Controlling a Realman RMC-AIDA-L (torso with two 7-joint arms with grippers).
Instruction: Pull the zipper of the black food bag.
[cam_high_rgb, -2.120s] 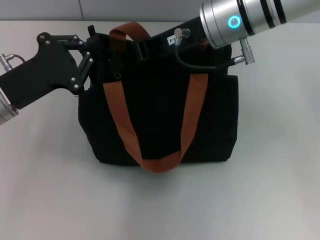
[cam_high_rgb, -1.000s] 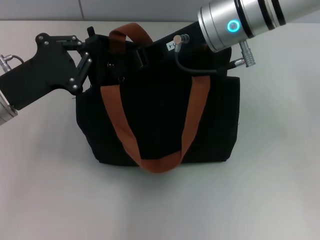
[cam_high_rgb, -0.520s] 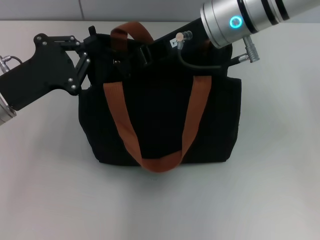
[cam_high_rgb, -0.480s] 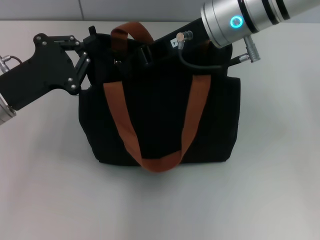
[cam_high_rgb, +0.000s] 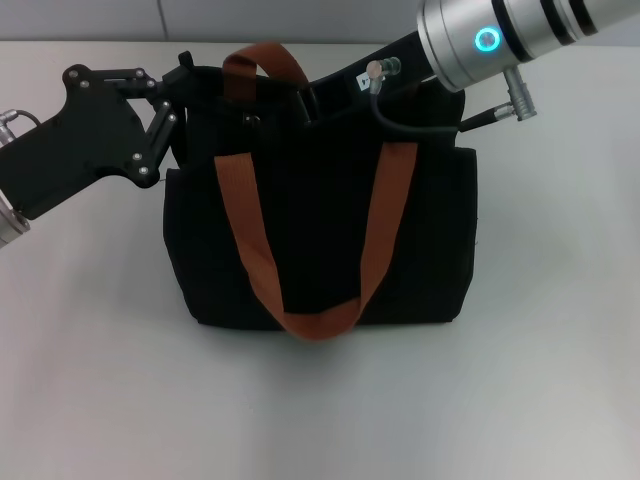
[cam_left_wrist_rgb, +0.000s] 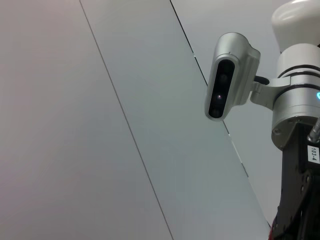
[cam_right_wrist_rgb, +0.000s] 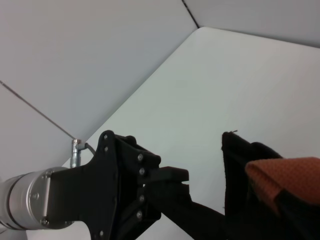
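Observation:
The black food bag (cam_high_rgb: 320, 230) stands on the white table with its brown-orange straps (cam_high_rgb: 390, 220) draped over the front. My left gripper (cam_high_rgb: 187, 72) is shut on the bag's top left corner; it also shows in the right wrist view (cam_right_wrist_rgb: 175, 184), reaching toward the bag's corner (cam_right_wrist_rgb: 237, 160). My right gripper (cam_high_rgb: 305, 100) reaches in from the upper right and sits on the bag's top edge near the middle, black against black. A small silvery glint (cam_high_rgb: 251, 118) on the top edge, left of the right gripper, looks like the zipper pull.
The white table (cam_high_rgb: 560, 330) lies on all sides of the bag. A grey panelled wall (cam_left_wrist_rgb: 100, 125) stands behind. The left wrist view shows the right wrist camera (cam_left_wrist_rgb: 227, 75) and my right arm (cam_left_wrist_rgb: 297, 115).
My right gripper has moved to the right along the bag's top edge. The bag's top and left strap have shifted right with it. The left gripper has stayed at the corner.

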